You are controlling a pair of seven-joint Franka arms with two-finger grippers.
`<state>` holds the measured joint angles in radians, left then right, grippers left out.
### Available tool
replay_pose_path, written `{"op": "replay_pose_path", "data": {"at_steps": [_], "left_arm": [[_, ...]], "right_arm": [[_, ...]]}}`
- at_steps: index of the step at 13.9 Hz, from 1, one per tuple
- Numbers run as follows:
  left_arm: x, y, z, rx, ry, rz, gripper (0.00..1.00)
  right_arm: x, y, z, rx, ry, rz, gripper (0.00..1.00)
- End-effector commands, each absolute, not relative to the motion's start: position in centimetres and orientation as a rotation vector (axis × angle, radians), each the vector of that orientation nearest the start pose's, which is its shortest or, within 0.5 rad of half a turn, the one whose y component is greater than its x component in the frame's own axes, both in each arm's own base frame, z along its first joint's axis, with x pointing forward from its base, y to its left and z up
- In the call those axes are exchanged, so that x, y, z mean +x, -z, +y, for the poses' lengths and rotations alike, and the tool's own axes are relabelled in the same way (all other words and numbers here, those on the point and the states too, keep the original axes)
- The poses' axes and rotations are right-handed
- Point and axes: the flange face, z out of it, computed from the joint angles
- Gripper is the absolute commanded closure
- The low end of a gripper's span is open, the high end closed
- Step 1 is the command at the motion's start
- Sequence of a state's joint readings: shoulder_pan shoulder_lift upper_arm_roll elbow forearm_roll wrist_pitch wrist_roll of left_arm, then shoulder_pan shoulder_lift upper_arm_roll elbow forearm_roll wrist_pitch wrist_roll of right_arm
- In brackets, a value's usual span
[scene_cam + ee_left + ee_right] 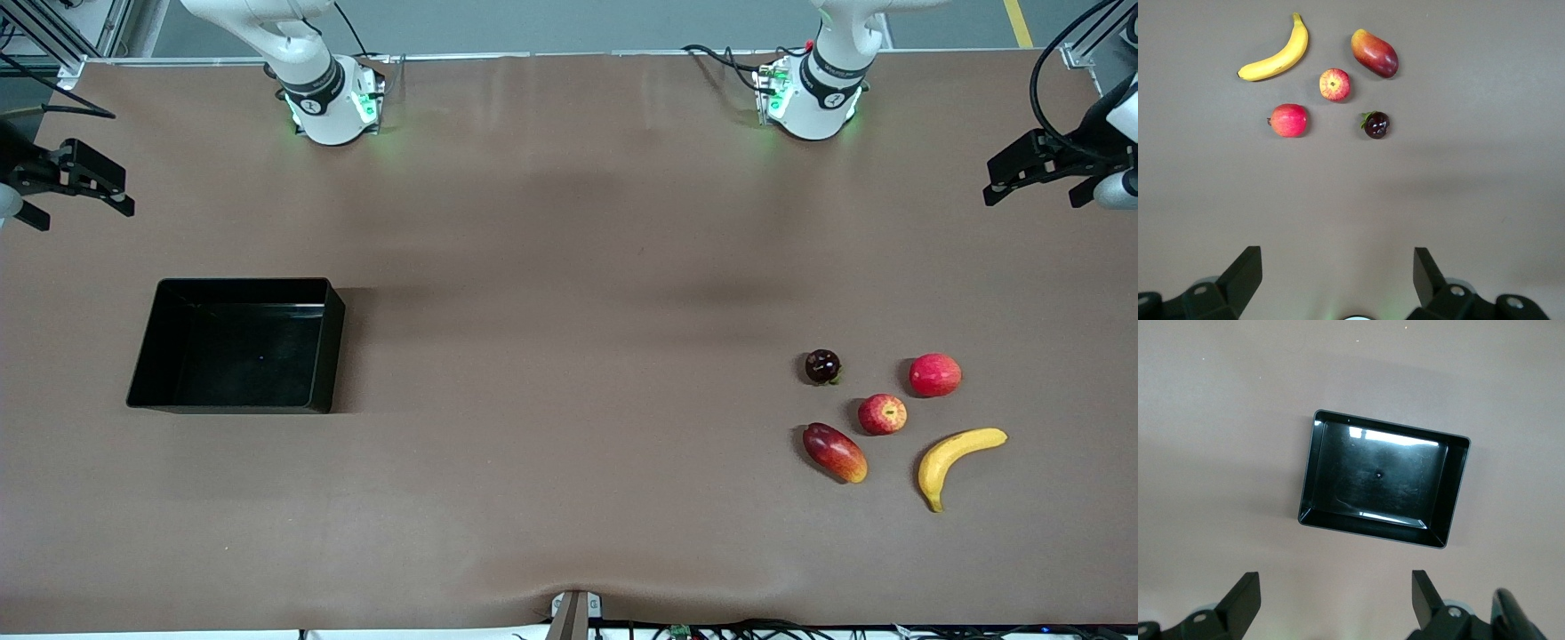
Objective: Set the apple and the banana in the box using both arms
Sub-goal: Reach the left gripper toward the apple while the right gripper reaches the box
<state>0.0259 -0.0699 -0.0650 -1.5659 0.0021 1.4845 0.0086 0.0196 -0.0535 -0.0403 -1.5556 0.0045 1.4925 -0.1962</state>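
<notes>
The apple [882,414] sat on the table [569,498] toward the left arm's end, banana [956,459] just beside it and nearer the camera, mango [834,452] on its other flank. The box [145,356] was well apart from the apple, at the right arm's end, nothing in it. Left gripper [1036,182] and right gripper [84,187] hung up at the table's ends, both wide open, holding nothing.

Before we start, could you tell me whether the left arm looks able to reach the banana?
Probably yes: the left gripper hangs open at its end of the table, and the banana lies apart from the apple, nothing over it.
</notes>
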Motion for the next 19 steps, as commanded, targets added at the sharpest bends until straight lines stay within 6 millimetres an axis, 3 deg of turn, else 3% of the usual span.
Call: {"op": "replay_pose_path", "data": {"at_steps": [1,5,7,10,13,16,19], "left_arm": [[52.4,-66.2,-2.5,-3.151,-0.008,0.075,0.00],[52.9,-65.5,-1.9,-3.137,-0.031,0.053,0.00],[54.5,-63.6,-1.7,-3.138,-0.084,0.053,0.00],[58.1,-57.6,-1.2,-3.134,-0.170,0.029,0.00],[61.8,-50.8,-1.0,-3.069,-0.178,-0.112,0.00],[63.6,-43.6,0.4,-3.083,-0.069,-0.142,0.00],[64.9,-39.4,0.9,-3.090,-0.041,-0.146,0.00]], "right_arm": [[52.6,-65.5,-1.1,-3.106,-0.027,-0.195,0.00],[52.6,-65.4,-1.3,-3.107,-0.034,-0.189,0.00],[52.6,-65.4,-1.4,-3.106,-0.032,-0.187,0.00],[52.7,-65.3,-1.6,-3.107,-0.034,-0.180,0.00],[53.2,-64.8,-2.2,-3.110,-0.039,-0.168,0.00],[55.0,-62.3,-3.5,-3.113,-0.089,-0.140,0.00],[57.8,-58.1,-4.4,-3.124,-0.133,-0.132,0.00]]}}
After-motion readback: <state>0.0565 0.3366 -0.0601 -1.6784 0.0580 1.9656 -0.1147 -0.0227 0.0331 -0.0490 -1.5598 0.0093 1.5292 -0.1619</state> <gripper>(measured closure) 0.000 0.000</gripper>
